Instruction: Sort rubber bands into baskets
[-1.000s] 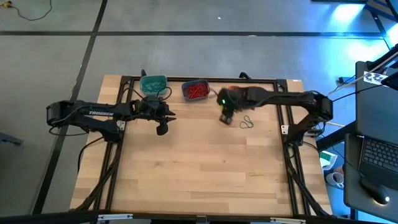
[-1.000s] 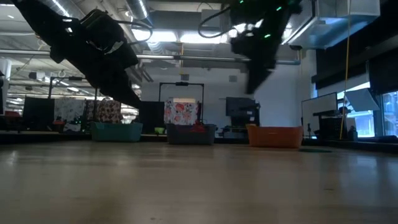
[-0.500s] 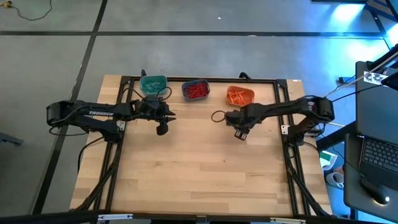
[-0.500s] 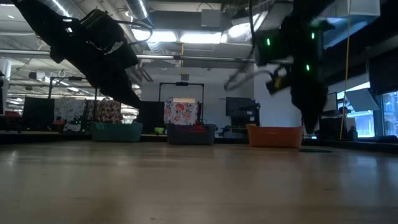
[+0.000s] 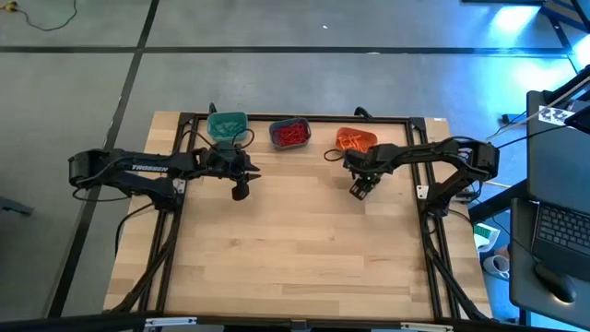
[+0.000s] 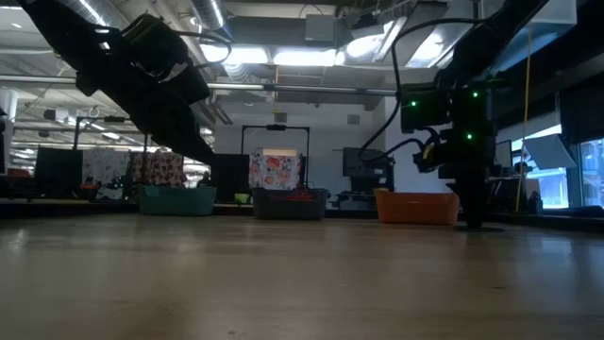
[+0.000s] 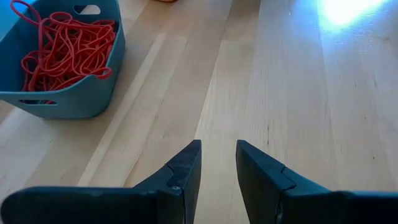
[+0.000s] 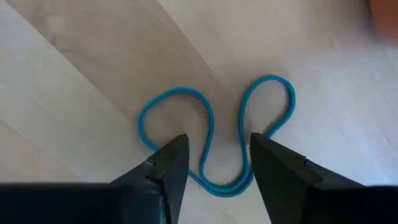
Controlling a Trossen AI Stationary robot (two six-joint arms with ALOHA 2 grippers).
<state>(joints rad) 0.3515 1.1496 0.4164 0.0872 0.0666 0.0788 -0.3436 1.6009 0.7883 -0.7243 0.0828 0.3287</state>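
Sorting nears its end: red bands (image 7: 62, 50) fill the slate-blue basket (image 5: 289, 135), orange ones the orange basket (image 5: 355, 141). One teal band (image 8: 214, 140) lies on the desk (image 5: 295, 249), the right claw (image 8: 214, 163) spread over it; the left claw (image 7: 217, 168) waits, spread and empty.

Three baskets (image 5: 290, 135) in a row along the table's (image 5: 295, 258) far edge. Bands (image 7: 65, 43) in the middle basket. Left gripper (image 5: 240, 192) before the left basket. Right gripper (image 5: 358, 191) before the right basket, over one band (image 8: 214, 140) lying on the table.
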